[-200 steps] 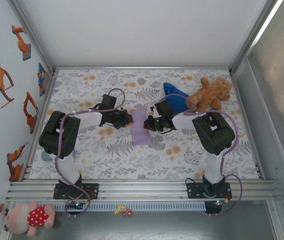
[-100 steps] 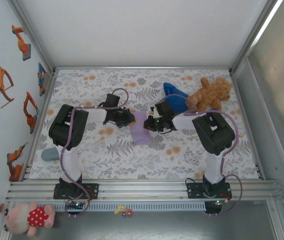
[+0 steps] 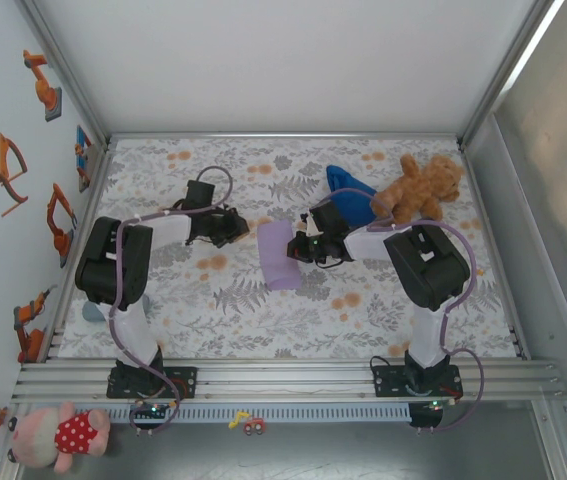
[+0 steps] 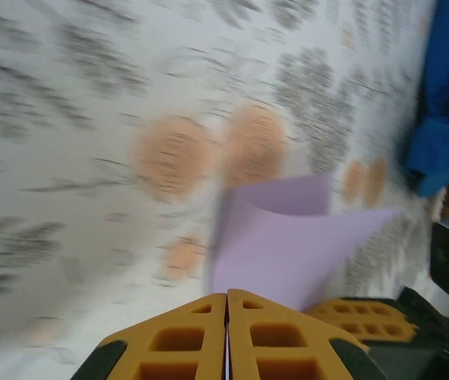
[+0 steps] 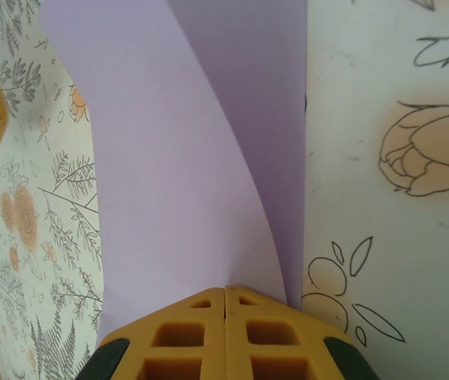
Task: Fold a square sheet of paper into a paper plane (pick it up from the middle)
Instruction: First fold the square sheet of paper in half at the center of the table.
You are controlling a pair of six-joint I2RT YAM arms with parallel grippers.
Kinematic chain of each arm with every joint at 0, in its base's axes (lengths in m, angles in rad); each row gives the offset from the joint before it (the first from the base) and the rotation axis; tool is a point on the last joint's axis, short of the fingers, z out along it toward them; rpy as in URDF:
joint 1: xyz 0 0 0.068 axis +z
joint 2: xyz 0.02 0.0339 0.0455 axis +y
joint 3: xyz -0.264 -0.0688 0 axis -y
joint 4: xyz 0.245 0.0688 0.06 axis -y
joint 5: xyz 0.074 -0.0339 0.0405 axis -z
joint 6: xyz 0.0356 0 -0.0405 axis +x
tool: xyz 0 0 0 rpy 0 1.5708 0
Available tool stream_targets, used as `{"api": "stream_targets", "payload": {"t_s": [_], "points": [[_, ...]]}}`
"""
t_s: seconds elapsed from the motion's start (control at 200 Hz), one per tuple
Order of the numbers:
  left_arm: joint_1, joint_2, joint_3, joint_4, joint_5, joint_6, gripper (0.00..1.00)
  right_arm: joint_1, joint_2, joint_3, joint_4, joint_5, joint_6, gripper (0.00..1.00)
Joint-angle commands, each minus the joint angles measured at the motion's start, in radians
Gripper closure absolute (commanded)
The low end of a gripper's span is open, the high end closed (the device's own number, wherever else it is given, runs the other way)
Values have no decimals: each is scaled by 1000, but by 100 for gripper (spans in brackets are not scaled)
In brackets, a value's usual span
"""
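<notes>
Left gripper (image 3: pixel 235 226): closed, empty, just left of the square sheet of paper (image 3: pixel 279 255) at mid-counter (image 3: pixel 163 310); right gripper (image 3: pixel 301 245): closed on the sheet's right edge. Step judged: first fold, with one flap curled over; the next move calls for pressing a crease flat. The right wrist view shows the curled layers overlapping, where the overhead view reads as a flat strip.

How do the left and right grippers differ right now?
The left gripper is shut on nothing, just short of the square sheet of paper. The right gripper is shut at the sheet's edge, seemingly pinching its curled flap. The left gripper points rightward, the right gripper leftward. Both have orange fingers, closed.
</notes>
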Motion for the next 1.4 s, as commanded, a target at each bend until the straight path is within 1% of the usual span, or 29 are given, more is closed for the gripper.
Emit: {"api": "stream_targets", "payload": {"t_s": [0.0, 0.09, 0.19, 0.26, 0.366, 0.501, 0.621, 0.756, 0.836, 0.917, 1.097, 1.267, 1.392], "points": [[-66, -9, 29, 42, 32, -31, 91, -31, 120, -101, -311, 205, -7, 100], [-95, 44, 70, 38, 31, -33, 91, -31, 124, -101, -310, 205, -7, 100], [-97, 106, 111, 34, 31, -35, 91, -30, 124, -104, -307, 207, -7, 100], [-94, 139, 140, 10, 11, -19, 91, -31, 123, -107, -307, 208, -7, 100], [-61, 192, 177, -46, -35, 7, 91, -31, 118, -109, -307, 211, -7, 100], [5, 240, 195, -63, -44, 23, 91, -32, 111, -112, -307, 220, -7, 100], [54, 250, 236, -117, -73, 62, 91, -32, 110, -115, -307, 224, -8, 100], [79, 226, 298, -203, -106, 112, 91, -32, 111, -113, -307, 225, -8, 100], [68, 165, 283, -214, -96, 117, 91, -32, 109, -115, -308, 225, -8, 100], [37, 88, 233, -206, -73, 92, 91, -32, 107, -115, -307, 224, -7, 100], [-78, -56, 46, -100, -22, -22, 91, -32, 115, -111, -311, 213, -13, 100], [-149, -76, -76, -4, 46, -118, 91, -32, 119, -107, -317, 210, -22, 100], [-185, -51, -83, 13, 79, -132, 91, -32, 122, -109, -316, 211, -20, 100]]}}
